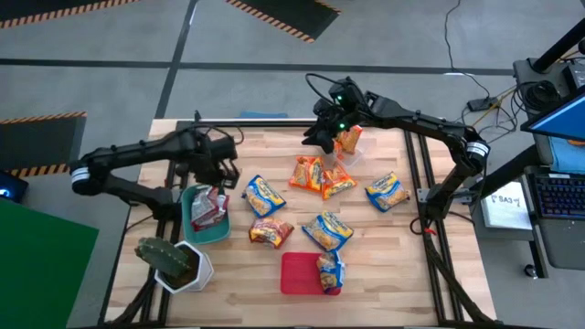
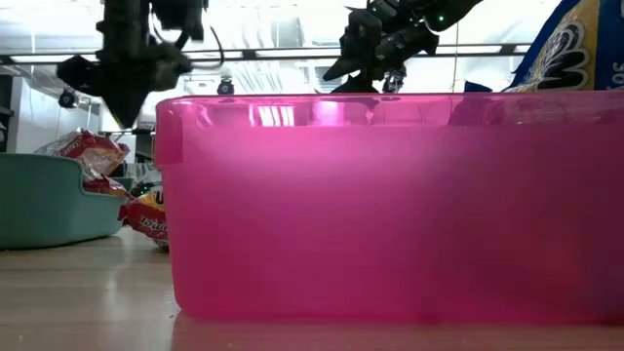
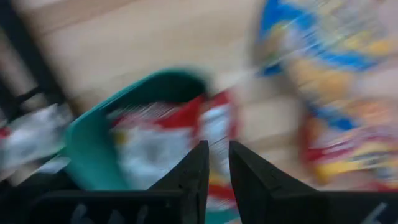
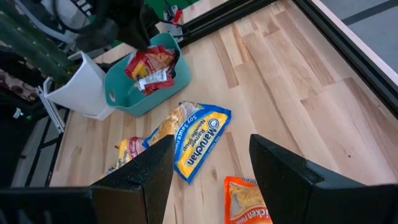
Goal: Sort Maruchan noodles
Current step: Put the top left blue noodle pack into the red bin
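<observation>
Several Maruchan packets lie flat on the wooden table: orange ones (image 1: 306, 172), blue-and-yellow ones (image 1: 263, 195) (image 4: 200, 142) and a red-and-yellow one (image 1: 271, 233). Silver/red packets (image 1: 208, 208) lie in the teal bin (image 1: 219, 234). An orange packet (image 1: 349, 139) stands in a clear bin at the far edge. A blue-and-yellow packet (image 1: 330, 272) lies in the red bin (image 1: 294, 274). My left gripper (image 1: 226, 174) (image 3: 217, 165) hangs over the teal bin's far side, fingers almost together with nothing between them. My right gripper (image 1: 327, 135) (image 4: 211, 168) is open and empty beside the clear bin, above the orange packet (image 4: 249, 200).
A potted cactus (image 1: 167, 259) in a white pot stands at the near left corner, next to the teal bin. The red bin (image 2: 390, 214) fills the low view. Black frame rails run along the table's right edge (image 1: 425, 219).
</observation>
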Controlling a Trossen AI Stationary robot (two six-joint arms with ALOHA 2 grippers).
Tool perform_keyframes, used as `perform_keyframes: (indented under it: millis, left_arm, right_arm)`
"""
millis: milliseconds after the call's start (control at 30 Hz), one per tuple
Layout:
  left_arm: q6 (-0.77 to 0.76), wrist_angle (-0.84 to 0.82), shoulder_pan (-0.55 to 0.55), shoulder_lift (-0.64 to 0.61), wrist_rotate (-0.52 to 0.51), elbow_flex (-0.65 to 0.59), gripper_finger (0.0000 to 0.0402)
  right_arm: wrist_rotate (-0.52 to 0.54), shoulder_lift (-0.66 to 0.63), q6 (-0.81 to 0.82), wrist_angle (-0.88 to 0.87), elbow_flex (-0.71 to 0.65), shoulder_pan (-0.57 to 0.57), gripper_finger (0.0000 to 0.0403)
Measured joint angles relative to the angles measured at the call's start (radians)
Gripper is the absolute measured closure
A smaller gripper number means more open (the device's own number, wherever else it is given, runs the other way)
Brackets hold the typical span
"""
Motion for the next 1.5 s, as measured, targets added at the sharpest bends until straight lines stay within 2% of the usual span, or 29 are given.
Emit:
perform_keyframes:
  millis: [100,200,333,433,600,733,800,900,1033,1233,1367,1500]
  left_arm:
    - [0.040,-0.140,0.000,0.036,0.001,-0.001,0.0364]
    - [0.072,-0.208,0.000,0.051,0.001,-0.001,0.0364]
    - [0.067,-0.176,0.000,0.039,0.029,0.005,0.0364]
    - [0.070,-0.144,0.000,0.037,0.041,0.058,0.0364]
    - [0.169,-0.003,-0.002,0.036,0.014,0.206,0.0364]
    - [0.291,0.195,-0.002,0.035,-0.094,0.301,0.0365]
    - [0.372,0.301,-0.002,0.035,-0.151,0.316,0.0365]
    - [0.502,0.452,-0.002,0.043,-0.164,0.297,0.0365]
    - [0.600,0.525,-0.002,0.094,-0.145,0.243,0.0365]
    - [0.609,0.518,0.000,0.259,-0.106,0.158,0.0365]
    - [0.654,0.518,0.000,0.386,-0.001,0.132,0.0365]
    - [0.657,0.515,-0.007,0.467,0.021,0.126,0.0365]
  right_arm:
    - [0.000,0.000,-0.011,-0.010,0.000,0.000,0.0207]
    - [0.000,0.000,-0.026,-0.016,0.000,0.000,0.0209]
    - [0.000,0.000,-0.034,-0.019,0.000,0.000,0.0209]
    - [0.000,0.000,-0.033,-0.021,0.000,0.000,0.0209]
    - [0.000,0.000,0.028,-0.030,0.000,0.000,0.0209]
    - [-0.009,-0.005,0.125,-0.058,0.000,0.000,0.0209]
    - [-0.050,-0.013,0.150,-0.090,0.000,-0.001,0.0209]
    - [-0.139,-0.033,0.169,-0.168,0.000,0.000,0.0209]
    - [-0.198,-0.074,0.175,-0.300,0.000,0.000,0.0209]
    - [-0.200,-0.162,0.175,-0.439,0.000,0.000,0.0209]
    - [-0.171,-0.227,0.194,-0.444,0.000,0.000,0.0209]
    - [-0.126,-0.281,0.203,-0.444,0.000,0.000,0.0209]
